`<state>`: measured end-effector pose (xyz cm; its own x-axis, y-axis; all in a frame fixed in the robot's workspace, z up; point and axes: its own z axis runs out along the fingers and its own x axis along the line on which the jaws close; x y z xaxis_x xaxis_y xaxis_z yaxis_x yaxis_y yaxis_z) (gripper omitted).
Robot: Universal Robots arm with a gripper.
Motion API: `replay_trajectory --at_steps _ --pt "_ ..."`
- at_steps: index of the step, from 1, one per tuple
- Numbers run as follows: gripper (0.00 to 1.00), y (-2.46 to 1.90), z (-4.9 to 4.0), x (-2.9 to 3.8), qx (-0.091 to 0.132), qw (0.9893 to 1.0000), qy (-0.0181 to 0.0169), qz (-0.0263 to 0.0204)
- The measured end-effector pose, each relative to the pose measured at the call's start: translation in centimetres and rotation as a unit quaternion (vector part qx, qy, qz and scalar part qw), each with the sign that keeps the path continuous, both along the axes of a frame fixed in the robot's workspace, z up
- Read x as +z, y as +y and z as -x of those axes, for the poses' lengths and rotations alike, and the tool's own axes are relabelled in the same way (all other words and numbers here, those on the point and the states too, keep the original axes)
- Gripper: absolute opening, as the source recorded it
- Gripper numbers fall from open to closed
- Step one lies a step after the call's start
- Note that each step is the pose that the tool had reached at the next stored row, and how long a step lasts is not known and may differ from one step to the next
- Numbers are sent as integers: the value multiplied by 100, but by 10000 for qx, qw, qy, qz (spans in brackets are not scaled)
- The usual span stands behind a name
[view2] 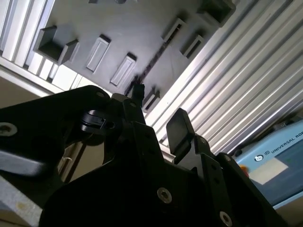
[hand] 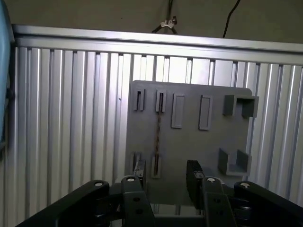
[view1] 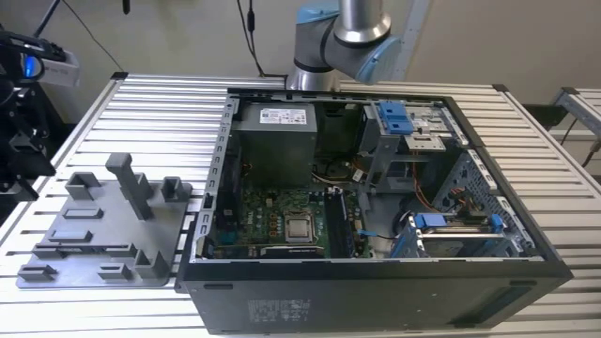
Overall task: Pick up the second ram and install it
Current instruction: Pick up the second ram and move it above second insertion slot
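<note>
Grey fixture plate (view1: 94, 232) on the exterior view's left holds the second ram (hand: 158, 127), a thin dark stick on edge between slotted holders, not yet picked up. The gripper (hand: 165, 184) hangs above the plate, jaws spread and empty. Rightward, the open computer case (view1: 376, 296) and motherboard (view1: 272, 215) wait, so pick-up and installation both seem left to do.

Slatted metal table (view1: 150, 105), grey fixture plate (view1: 101, 227), open computer case (view1: 376, 299)

The table (hand: 61, 123) is ribbed bare metal, the fixture plate (hand: 189, 142) matt grey plastic, the end effector (hand: 165, 172) matt black.
</note>
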<state>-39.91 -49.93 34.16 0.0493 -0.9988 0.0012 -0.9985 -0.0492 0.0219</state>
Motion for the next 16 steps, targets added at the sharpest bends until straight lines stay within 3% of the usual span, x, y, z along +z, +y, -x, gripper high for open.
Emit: replay_trajectory --at_steps 16 --pt "48 7 21 -216 -1 10000 0 2"
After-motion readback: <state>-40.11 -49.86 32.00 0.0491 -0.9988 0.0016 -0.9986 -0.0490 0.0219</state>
